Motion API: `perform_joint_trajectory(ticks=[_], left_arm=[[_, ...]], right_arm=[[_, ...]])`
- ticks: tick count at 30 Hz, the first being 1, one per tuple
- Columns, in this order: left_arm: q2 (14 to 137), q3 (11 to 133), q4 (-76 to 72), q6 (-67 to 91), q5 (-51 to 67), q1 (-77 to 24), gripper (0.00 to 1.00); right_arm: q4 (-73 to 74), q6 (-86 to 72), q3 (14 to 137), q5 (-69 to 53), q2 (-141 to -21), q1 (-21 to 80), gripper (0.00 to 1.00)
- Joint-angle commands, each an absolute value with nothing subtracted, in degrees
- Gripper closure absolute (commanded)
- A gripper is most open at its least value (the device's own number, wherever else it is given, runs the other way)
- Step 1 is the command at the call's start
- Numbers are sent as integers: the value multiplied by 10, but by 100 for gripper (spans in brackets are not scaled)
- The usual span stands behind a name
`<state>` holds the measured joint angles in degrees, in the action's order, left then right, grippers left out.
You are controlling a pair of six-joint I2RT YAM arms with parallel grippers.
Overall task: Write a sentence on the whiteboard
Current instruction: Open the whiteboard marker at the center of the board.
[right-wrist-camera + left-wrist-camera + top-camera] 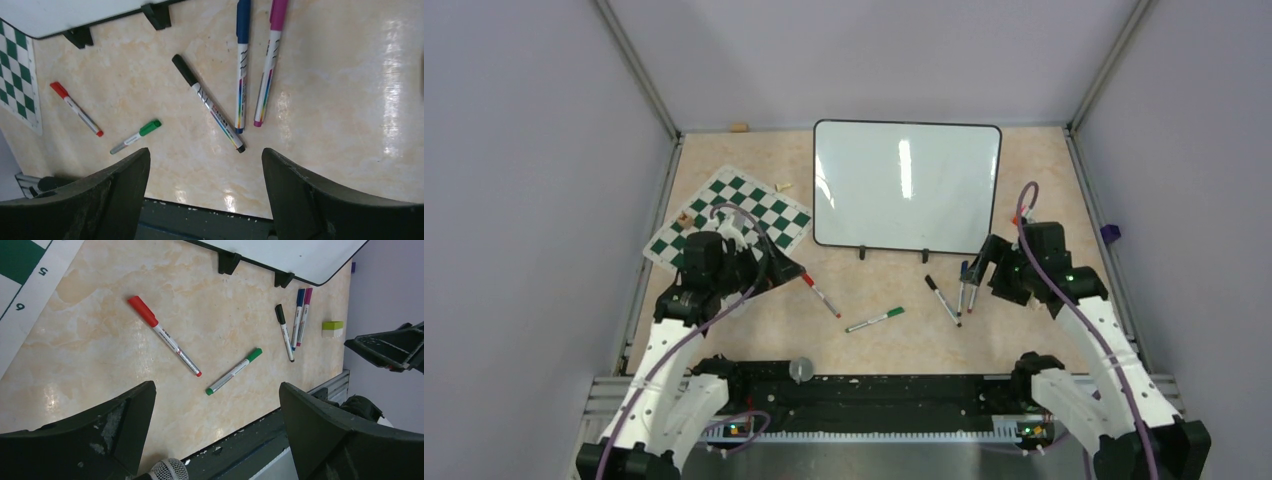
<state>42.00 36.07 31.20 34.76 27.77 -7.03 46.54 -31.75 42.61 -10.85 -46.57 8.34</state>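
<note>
Sitting at the back of the desk [904,345], right of centre, the whiteboard [907,185] has its glossy face streaked with reflected light. Its two black feet [862,253] stick out at the near edge. To its left lies the chess mat [729,215], turned at an angle, its right corner just beside the board's near-left corner.

Five markers lie in front of the board. The red marker [165,342] is furthest left, its cap towards the mat. The green marker [233,371] lies just right of it and apart from it, nearer the arms. The black marker [207,102] lies slanted further right. Beside it, the blue marker [241,65] and magenta marker [267,65] lie side by side, close together, caps towards the board. A small green-and-white block [332,328] sits beyond them, by the desk's right edge.

The left gripper [215,430] hovers over the mat's near corner, close to the red marker's cap. Its fingers [125,425] are spread wide with nothing between them. The right gripper [205,195] hangs by the board's near-right corner, just right of the blue and magenta pair, likewise spread wide and empty.
</note>
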Motion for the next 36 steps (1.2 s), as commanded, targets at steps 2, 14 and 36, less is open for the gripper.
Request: perform_joint_trajectory(ticks=[2, 14, 36], left_arm=[[456, 364, 263, 334, 306, -79, 2], [486, 383, 262, 327, 309, -95, 4], [499, 395, 256, 329, 313, -98, 5]], right_arm=[[375, -331, 392, -101, -505, 155, 23], [308, -349, 392, 111, -651, 363, 46], [257, -372, 353, 135, -763, 404, 68]])
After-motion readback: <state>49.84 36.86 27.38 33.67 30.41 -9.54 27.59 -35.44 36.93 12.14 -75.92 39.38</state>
